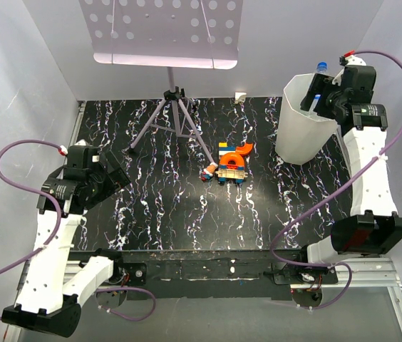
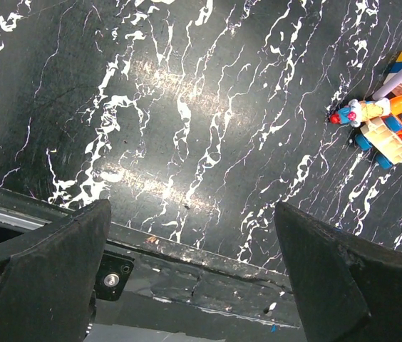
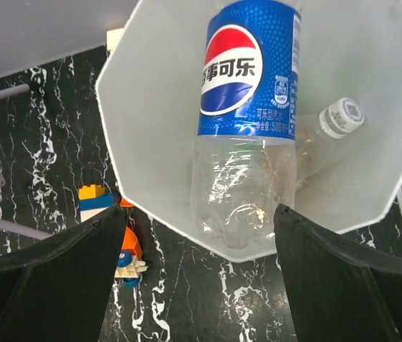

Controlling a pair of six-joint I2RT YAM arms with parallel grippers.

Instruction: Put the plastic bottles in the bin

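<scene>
Over the tall white translucent faceted plastic bin (image 3: 162, 107) at the desk's (image 1: 187, 214) right rear, the right hand (image 3: 199, 214) hangs spread wide. The clear blue-labelled Pepsi bottle (image 3: 247, 107) lies loose just beyond its fingertips, within the bin's mouth.

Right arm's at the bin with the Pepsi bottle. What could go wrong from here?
1. Pepsi bottle's base is inside the near rim of the bin, cap above the far rim in the top view: it may lodge or tip out.
2. Right gripper, jaws open, sits close to the wall; pulling back could nudge the bin.
</scene>
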